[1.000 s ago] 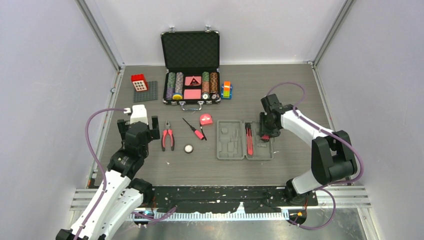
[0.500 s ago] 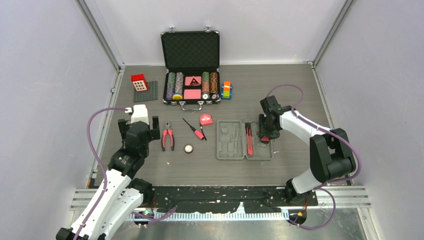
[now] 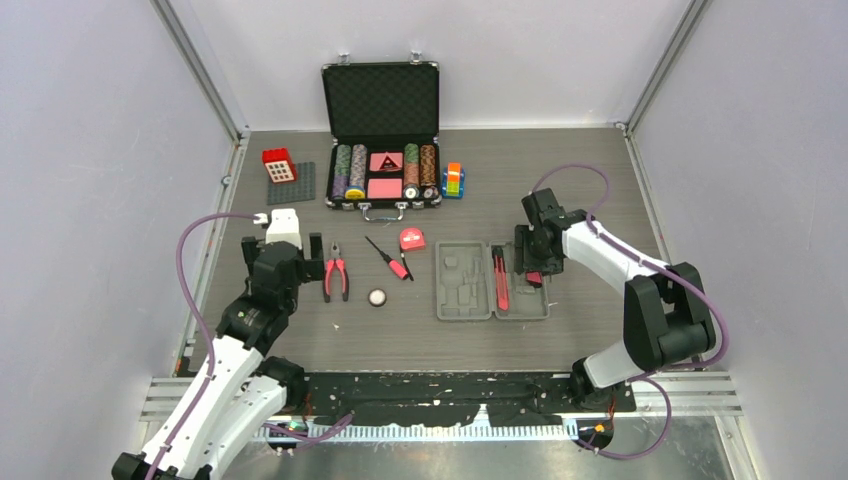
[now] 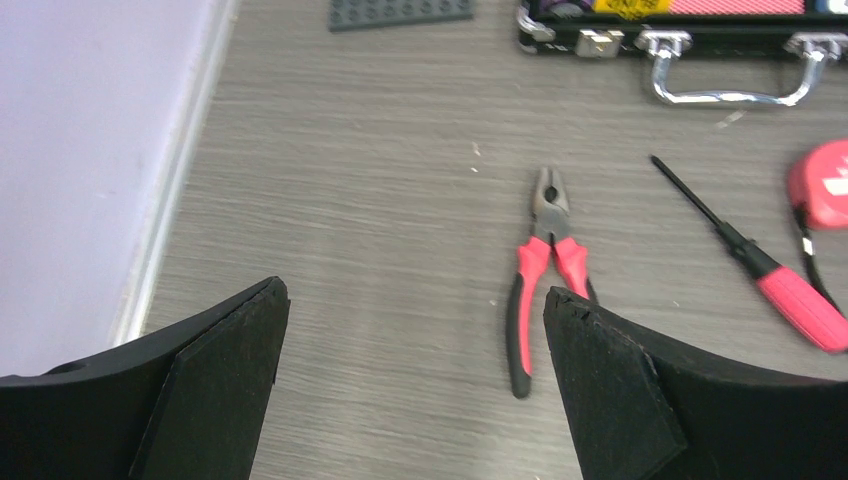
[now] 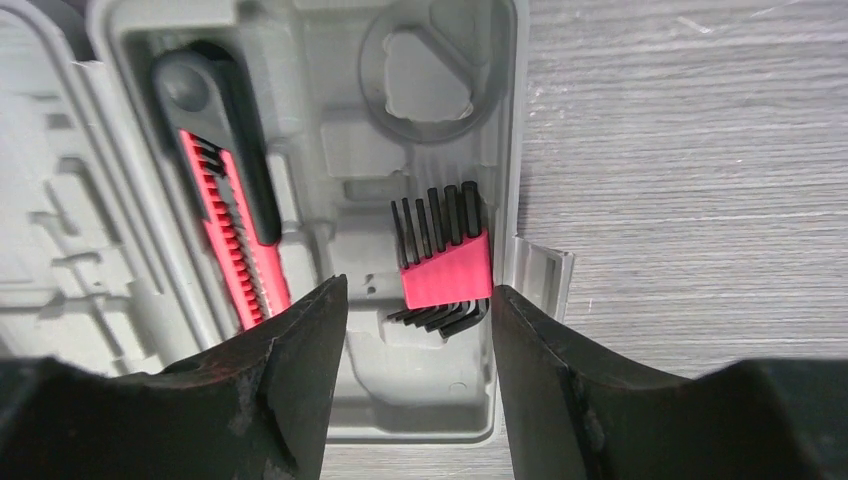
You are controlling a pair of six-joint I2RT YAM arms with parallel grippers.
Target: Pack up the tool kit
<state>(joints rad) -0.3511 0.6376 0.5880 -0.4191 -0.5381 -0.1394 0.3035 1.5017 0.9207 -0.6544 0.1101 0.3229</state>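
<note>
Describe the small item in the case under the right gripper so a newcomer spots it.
Find the open grey case right of the table's middle. Near its right edge lies the hex key set. Unlike the long red-and-black knife beside it, it is a short red block holding a row of black rods.

Pale grey tool case [image 3: 460, 288], red-and-black pliers [image 3: 335, 276], red-handled black-shaft screwdriver [image 3: 390, 258], red tape measure [image 3: 411, 238], red-and-black knife [image 5: 238, 245], black hex keys [image 5: 440, 222] in red holder [image 5: 447, 276], black chip case [image 3: 380, 100] with multicoloured chips [image 3: 350, 165], grey wood-grain tabletop [image 3: 585, 160], red brick [image 3: 279, 164]
</note>
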